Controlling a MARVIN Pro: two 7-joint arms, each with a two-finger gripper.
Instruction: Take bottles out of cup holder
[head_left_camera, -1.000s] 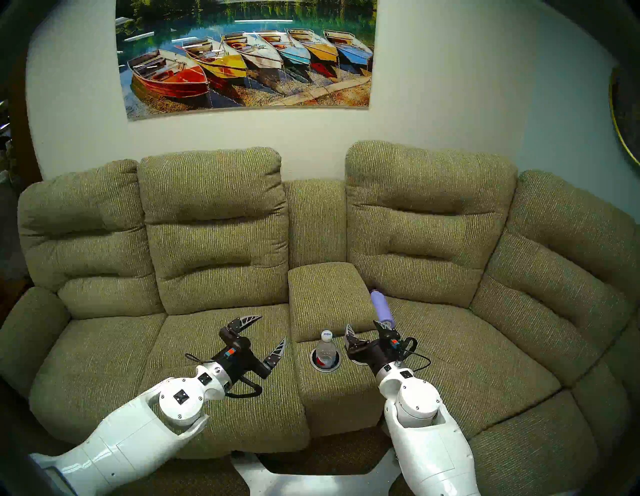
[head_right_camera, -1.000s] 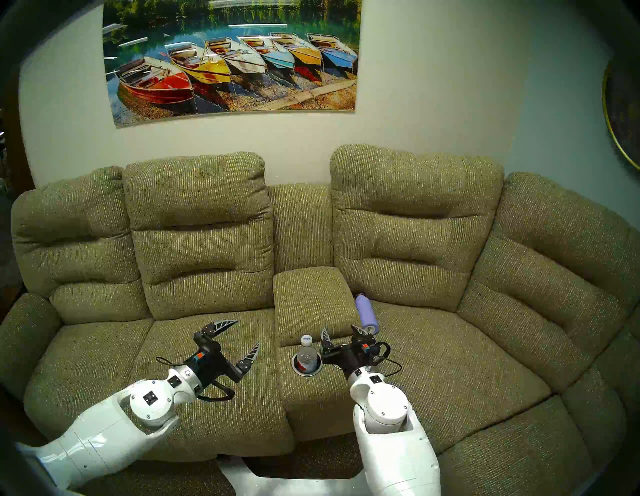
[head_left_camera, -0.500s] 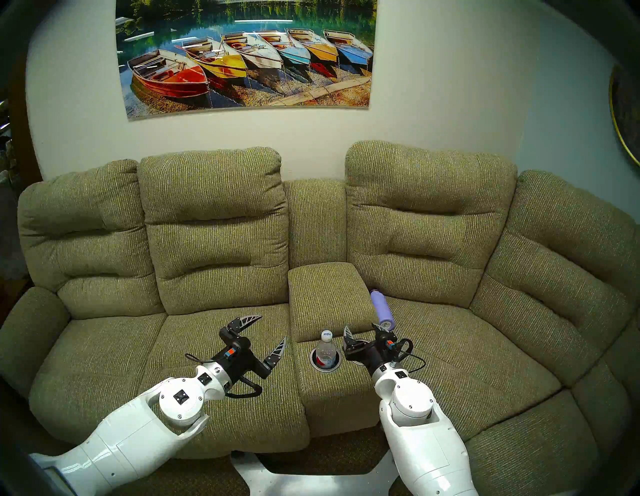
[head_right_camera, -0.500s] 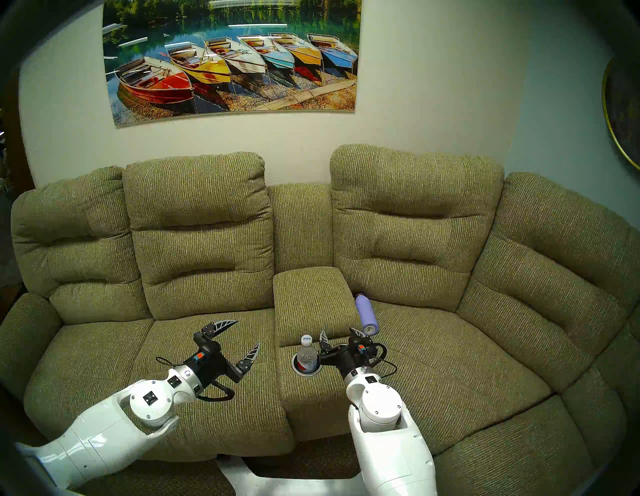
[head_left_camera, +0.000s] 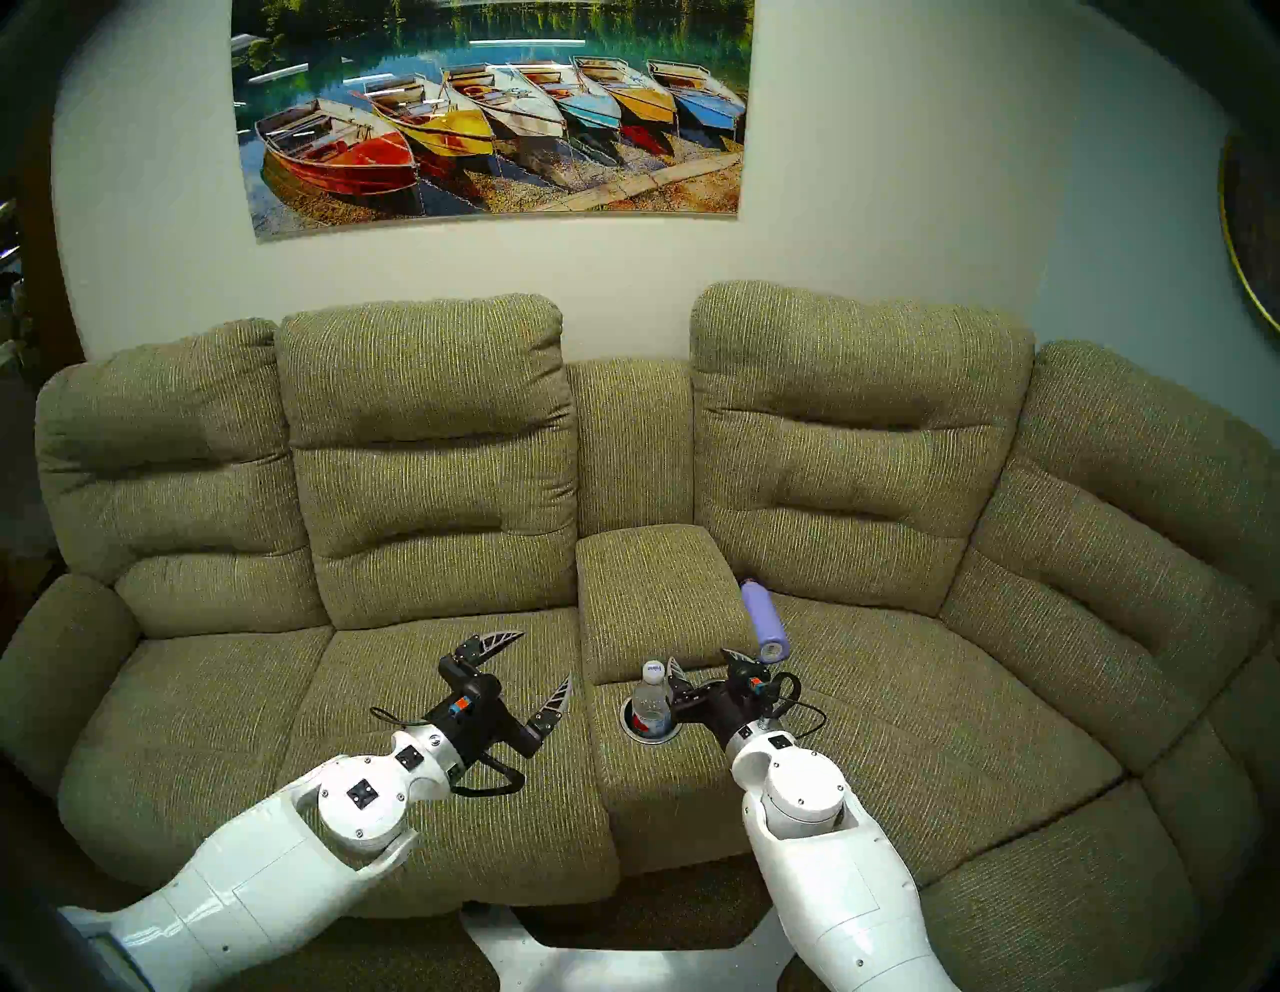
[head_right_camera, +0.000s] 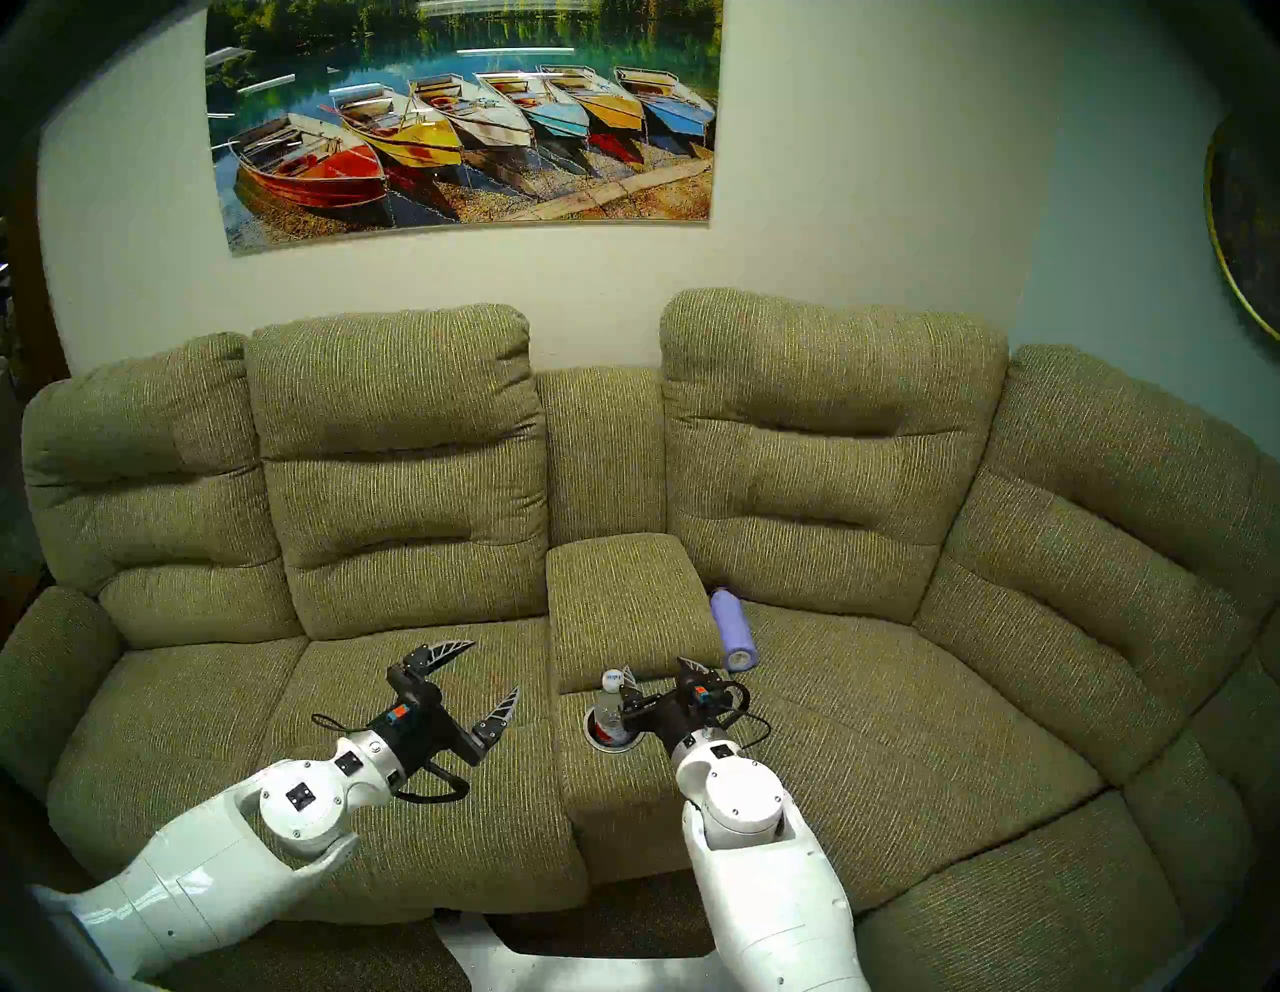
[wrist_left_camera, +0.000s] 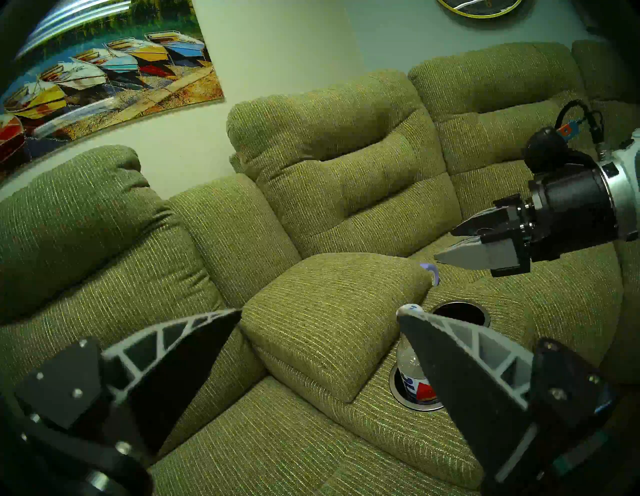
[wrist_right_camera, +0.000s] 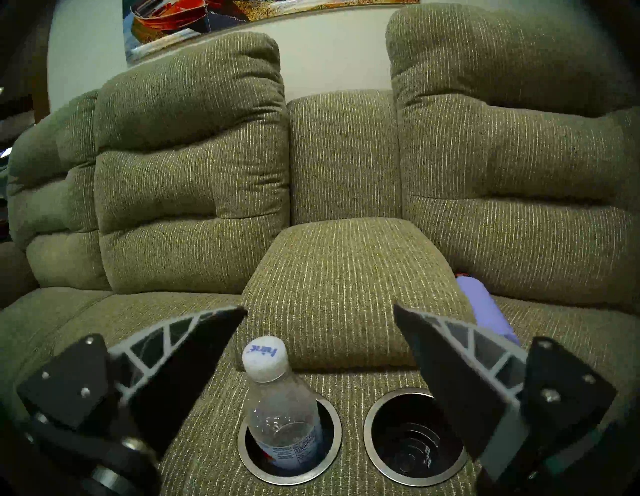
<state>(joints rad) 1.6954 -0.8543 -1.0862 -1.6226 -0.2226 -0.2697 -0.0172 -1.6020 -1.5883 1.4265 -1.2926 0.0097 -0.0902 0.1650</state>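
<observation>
The clear bottle stands in the left well of the cup holder, its base hidden. The lavender flask lies far right, its cap hidden. Both the left pincer and the right pincer gape empty.

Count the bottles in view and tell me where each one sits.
2. The clear water bottle stands in the left well of the cup holder. The lavender flask lies on the seat cushion, right of the console. The right well is empty.
</observation>
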